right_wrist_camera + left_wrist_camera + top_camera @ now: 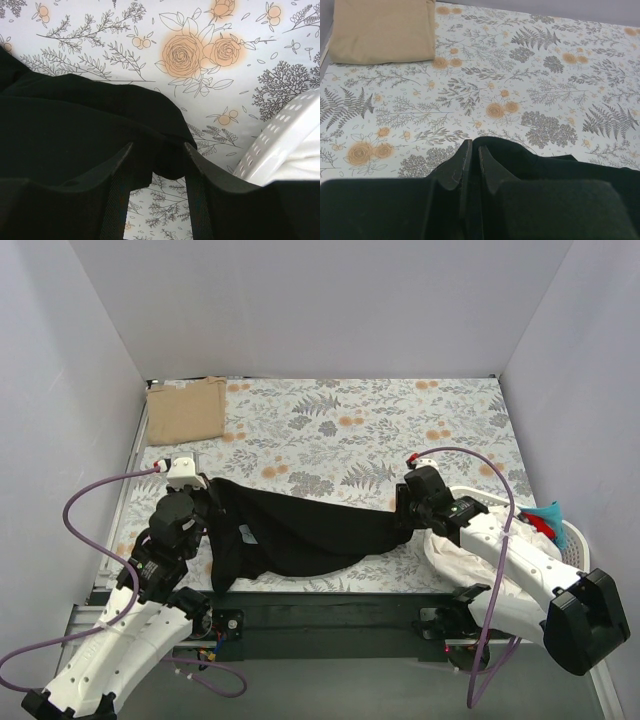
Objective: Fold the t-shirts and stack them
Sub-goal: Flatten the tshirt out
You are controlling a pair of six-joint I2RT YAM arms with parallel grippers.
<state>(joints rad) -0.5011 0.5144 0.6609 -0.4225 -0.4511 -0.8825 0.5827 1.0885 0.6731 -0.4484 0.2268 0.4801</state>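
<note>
the black t-shirt (300, 530) lies stretched along the near edge of the floral cloth (380, 430), drawn out in a long, rumpled band between the two arms. a small white label (247, 533) shows on it towards the cloth's left side.

at the left end of that near edge, the left pincer (471, 147) is pressed together on the shirt's fabric. its two dark fingers (461, 167) are almost touching, and the black cloth is bunched up around them and lifted high off the floral cloth.

at the right end, the right pincer (157, 147) stands spread. a rounded fold of the black shirt sits between its fingers (120, 175), but neither finger looks to be pressing it, and the floral print shows through the gap below.

the tan t-shirt (187, 410) rests folded flat on the far left corner of the floral cloth.

just off the cloth's near right corner is a white laundry basket (575, 540), holding white fabric (450, 555) and something teal and red (548, 515).
</note>
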